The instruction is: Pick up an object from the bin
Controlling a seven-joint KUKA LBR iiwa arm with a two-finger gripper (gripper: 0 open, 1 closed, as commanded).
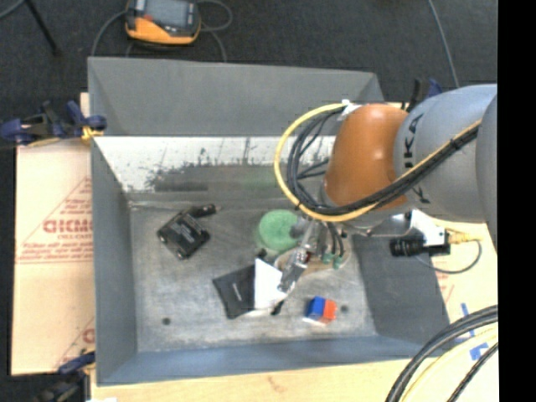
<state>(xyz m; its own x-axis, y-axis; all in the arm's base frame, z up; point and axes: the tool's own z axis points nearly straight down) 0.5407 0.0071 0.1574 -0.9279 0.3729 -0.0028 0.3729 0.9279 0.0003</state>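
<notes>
**White card under the claw: light, flat, tricky grab**

White card (266, 283) sits middle-front of the bin (113, 308), lying partly on a black flat sheet (234, 292), with the claw (291, 270) right at its right edge. Honestly can't tell how far open the claw is, or whether it has anything. Card looks thin, light, probably bendy, so I'd guess pinching a raised edge beats pressing down flat. Green round lump (276, 227) and blue-red block (319, 310) sit close, easy to bump.
</notes>
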